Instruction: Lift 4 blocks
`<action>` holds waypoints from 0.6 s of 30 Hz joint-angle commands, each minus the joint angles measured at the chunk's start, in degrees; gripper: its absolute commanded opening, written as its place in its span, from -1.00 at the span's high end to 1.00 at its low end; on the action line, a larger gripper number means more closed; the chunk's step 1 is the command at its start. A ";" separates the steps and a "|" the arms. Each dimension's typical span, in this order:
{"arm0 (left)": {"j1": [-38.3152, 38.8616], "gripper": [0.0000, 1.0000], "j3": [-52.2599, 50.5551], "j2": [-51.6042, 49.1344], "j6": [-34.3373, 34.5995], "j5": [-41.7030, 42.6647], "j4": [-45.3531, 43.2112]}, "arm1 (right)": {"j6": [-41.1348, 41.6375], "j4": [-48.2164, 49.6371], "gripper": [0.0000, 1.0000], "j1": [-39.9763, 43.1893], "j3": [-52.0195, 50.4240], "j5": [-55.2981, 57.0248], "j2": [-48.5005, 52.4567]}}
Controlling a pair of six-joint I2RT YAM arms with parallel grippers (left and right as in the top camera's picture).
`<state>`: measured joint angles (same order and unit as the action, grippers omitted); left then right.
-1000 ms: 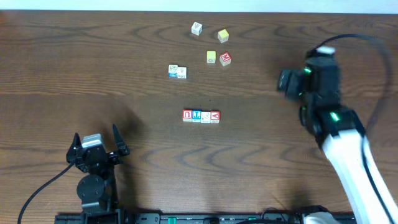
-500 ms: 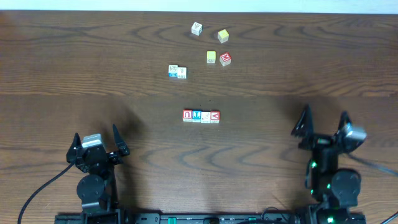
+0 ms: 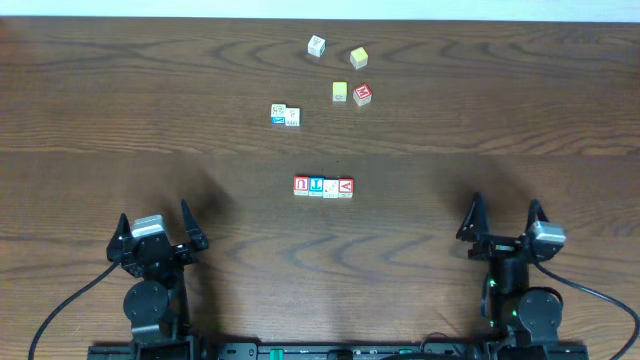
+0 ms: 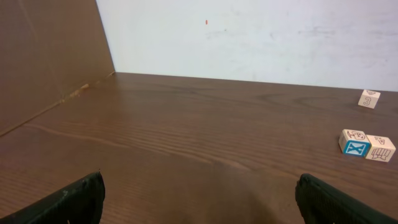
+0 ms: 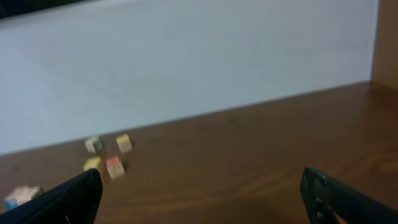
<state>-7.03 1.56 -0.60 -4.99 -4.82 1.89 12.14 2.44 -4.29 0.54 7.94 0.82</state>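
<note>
Our left gripper (image 3: 153, 214) has its fingers (image 4: 74, 198) spread wide with nothing between them, and our right gripper (image 3: 504, 205) stands just as wide and just as empty. Both are raised above the near edge of the table (image 3: 100, 100), the left one near the left corner and the right one near the right corner, each well apart from every block. Between the two and farther up the table we see the row of four blocks, touching side by side: the red block with the U-like letter (image 3: 301, 186), the blue block (image 3: 316, 186), the white block (image 3: 331, 187) and the red block with the V (image 3: 346, 186), all resting on the wood. Beyond the row lies a pair of blocks (image 3: 285, 115) pressed together, and farther back four loose blocks (image 3: 340, 92), two of them yellow.
</note>
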 commanded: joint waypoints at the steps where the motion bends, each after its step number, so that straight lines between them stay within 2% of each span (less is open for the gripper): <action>1: -0.20 -0.96 -1.33 0.26 -0.96 -0.09 1.92 | -1.97 -2.82 -0.99 0.35 -0.24 -0.04 -0.55; 3: -0.20 -0.96 -1.33 0.26 -0.96 -0.09 1.92 | -1.95 -6.16 -0.98 0.35 -0.24 -0.09 -0.55; 18: -0.20 -0.96 -1.33 0.26 -0.96 -0.09 1.92 | -2.58 -6.08 -0.98 0.87 -0.24 -0.94 -0.07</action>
<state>-7.03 1.56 -0.60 -4.99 -4.82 1.89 10.20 -3.38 -4.01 0.40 7.29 0.73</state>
